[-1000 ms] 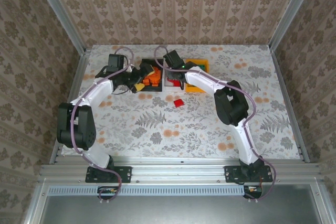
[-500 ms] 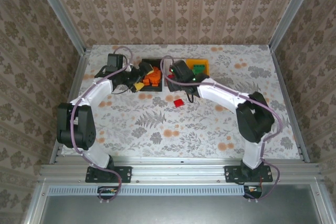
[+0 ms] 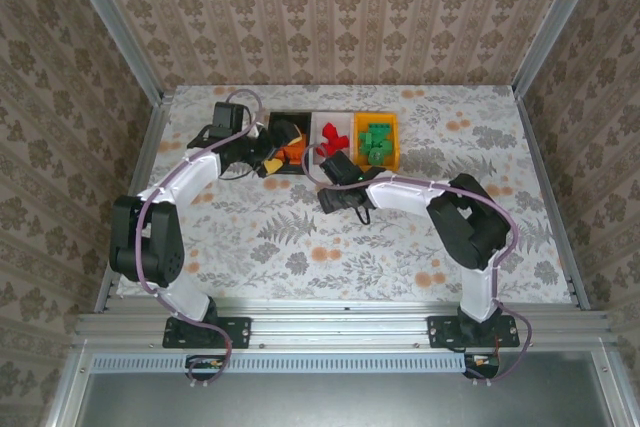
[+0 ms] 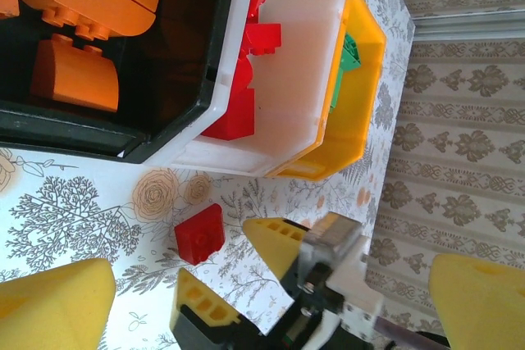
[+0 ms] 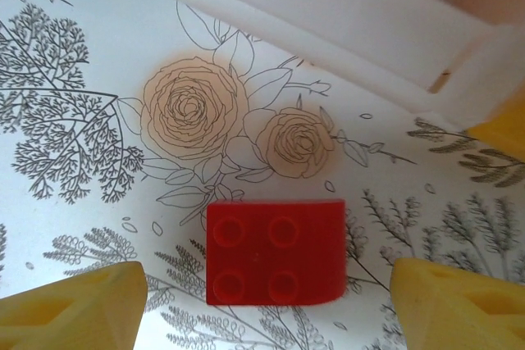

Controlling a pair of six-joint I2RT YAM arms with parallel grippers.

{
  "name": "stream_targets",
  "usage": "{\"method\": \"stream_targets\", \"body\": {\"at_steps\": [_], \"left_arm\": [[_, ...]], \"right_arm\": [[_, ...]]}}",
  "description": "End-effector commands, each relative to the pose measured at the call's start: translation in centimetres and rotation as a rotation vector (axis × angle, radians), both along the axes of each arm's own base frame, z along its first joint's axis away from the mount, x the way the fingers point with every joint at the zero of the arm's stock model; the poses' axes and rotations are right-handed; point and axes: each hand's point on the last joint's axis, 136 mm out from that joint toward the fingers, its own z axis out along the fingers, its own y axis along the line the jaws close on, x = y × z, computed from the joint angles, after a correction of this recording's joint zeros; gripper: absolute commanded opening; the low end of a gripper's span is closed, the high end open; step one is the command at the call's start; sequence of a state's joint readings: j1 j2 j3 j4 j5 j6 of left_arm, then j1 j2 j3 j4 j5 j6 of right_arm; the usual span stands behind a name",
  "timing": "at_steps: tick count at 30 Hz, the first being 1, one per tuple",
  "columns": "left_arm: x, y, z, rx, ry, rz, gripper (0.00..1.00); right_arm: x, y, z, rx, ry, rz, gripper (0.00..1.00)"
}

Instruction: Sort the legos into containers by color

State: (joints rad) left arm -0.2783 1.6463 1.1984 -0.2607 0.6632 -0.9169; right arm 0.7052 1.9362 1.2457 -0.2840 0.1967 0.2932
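One glossy four-stud red brick (image 5: 275, 261) on flower-print tabletop (image 5: 98, 120), right fingers (image 5: 70, 309) spread either side — left fingers (image 4: 53, 305) wide apart

- A table (image 3: 250, 237) covered in a floral-print cloth fills the middle of the frame, with patterned wallpaper walls around it.
- Three small open-top bins stand side by side at upper centre: a black plastic bin (image 3: 292, 172), a white plastic bin (image 3: 322, 119) and an orange-yellow plastic bin (image 3: 392, 147).
- Orange studded bricks (image 3: 290, 150) lie in the black one, red studded bricks (image 3: 331, 134) in the white one and green studded bricks (image 3: 376, 142) in the orange-yellow one.
- The left gripper (image 3: 268, 152) hangs over the black bin's left edge.
- The right gripper (image 3: 335, 199) sits low over the cloth just below the white bin.
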Motion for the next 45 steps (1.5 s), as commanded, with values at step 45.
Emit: {"method": "stream_targets", "body": {"at_steps": [45], "left_arm": [[0.9,0.8,1.5,0.010,-0.041,0.000,1.00]], "right_arm": [[2.5,0.9,6.5,0.013,-0.209,-0.008,0.45]]}}
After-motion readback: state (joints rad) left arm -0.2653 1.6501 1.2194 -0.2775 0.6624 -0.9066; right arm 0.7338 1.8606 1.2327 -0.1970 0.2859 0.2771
